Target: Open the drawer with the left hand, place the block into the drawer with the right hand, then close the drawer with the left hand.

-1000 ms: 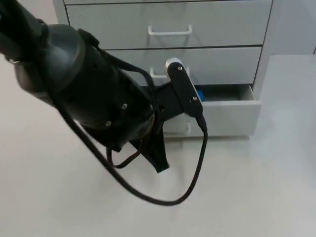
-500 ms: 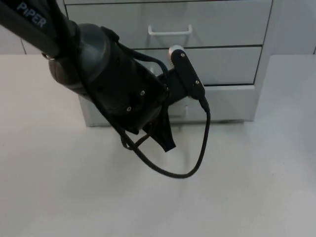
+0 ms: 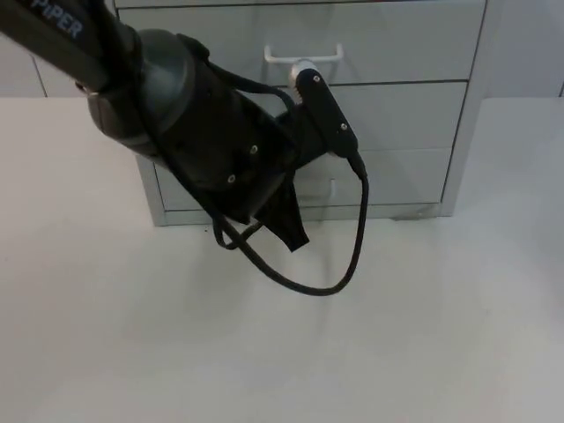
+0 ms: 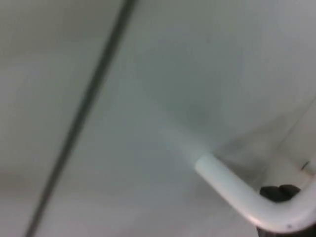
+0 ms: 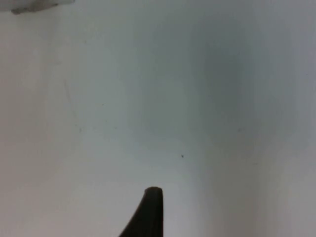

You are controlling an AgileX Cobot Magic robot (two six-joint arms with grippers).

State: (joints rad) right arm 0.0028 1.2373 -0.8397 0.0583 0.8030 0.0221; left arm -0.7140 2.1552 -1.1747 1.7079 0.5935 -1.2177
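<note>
Only readable thing is the white "PiPER" lettering on my left arm point(image 3: 62, 26), upper left of the top view, partly cut off by the frame edge. Nothing written on the drawer unit point(image 3: 397, 53).

A white table top point(image 3: 458, 335) spreads in front of a pale grey drawer cabinet point(image 3: 467, 132) that stands on it. The cabinet's uppermost visible drawer front point(image 3: 397, 40) carries a white bar handle point(image 3: 304, 58); the front is flush with the cabinet frame. Beside the cabinet at the right edge, a light surface runs back behind it.
</note>
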